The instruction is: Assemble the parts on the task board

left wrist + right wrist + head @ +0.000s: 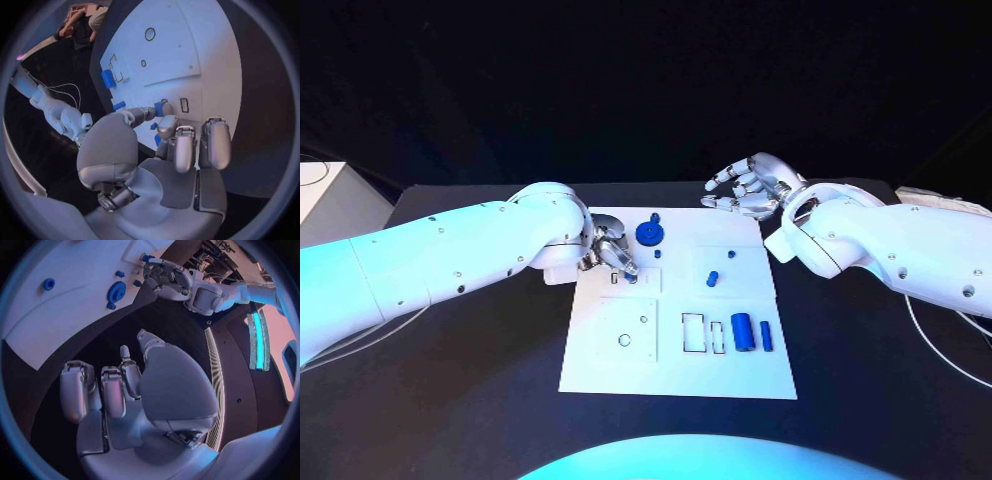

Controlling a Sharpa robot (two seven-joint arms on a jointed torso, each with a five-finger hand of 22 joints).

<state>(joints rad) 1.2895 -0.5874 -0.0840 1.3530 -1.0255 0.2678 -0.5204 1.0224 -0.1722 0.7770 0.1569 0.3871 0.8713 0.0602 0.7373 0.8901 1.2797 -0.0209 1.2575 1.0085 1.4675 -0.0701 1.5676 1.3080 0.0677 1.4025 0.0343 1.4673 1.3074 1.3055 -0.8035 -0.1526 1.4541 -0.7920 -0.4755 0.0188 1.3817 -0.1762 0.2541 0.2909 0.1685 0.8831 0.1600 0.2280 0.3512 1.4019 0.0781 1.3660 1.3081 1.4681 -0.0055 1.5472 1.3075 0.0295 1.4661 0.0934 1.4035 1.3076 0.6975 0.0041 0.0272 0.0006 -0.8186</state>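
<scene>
Meanwhile left hand (615,252) pinches a small blue part (632,277) over the task board (678,372)

Head camera looks down; wrist cameras sit close behind hands; all share task board (678,375).

Two hands working at the task board (733,375) on the black table (877,400).
The left hand (615,255) is reaching over the board's upper left beside a round blue part (651,235); the right hand (750,187) is hovering beyond its far edge, fingers curled, holding nothing.
</scene>
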